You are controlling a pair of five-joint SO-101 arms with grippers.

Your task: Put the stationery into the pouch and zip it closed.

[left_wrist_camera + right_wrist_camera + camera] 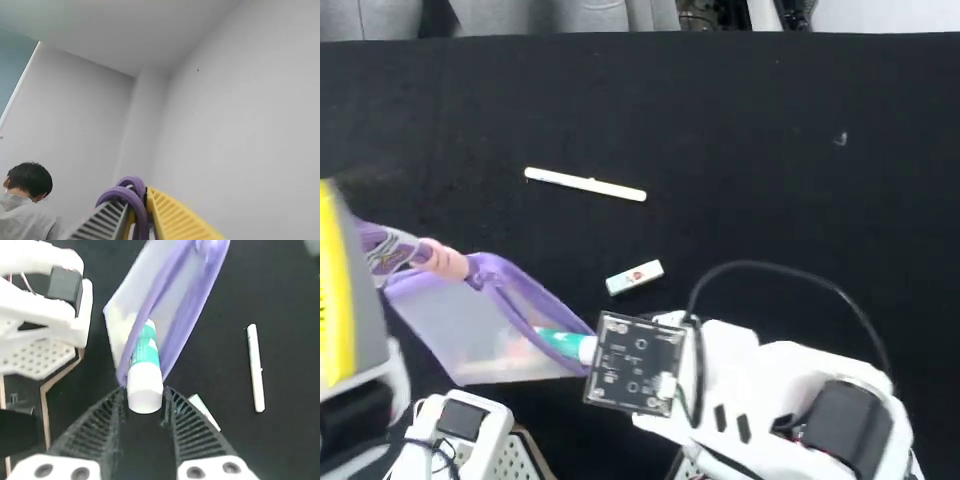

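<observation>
clamping a glue stick [145, 365], right jaws hold it partly inside the pouch [460, 330].

**Robotics laboratory bench.** A table draped in matte black cloth [770, 120] carries a white moulded-plastic robot arm [790, 390] at 5 o'clock. A second white plastic arm base [460, 425] stands at 7 o'clock on a perforated white base plate [30, 357]. A thin black cable [770, 263] arcs above the 5 o'clock arm. Grey curtain folds [570, 15] hang at 12 o'clock beyond the table edge. Bare pale walls [225, 100] enclose the room.
</observation>
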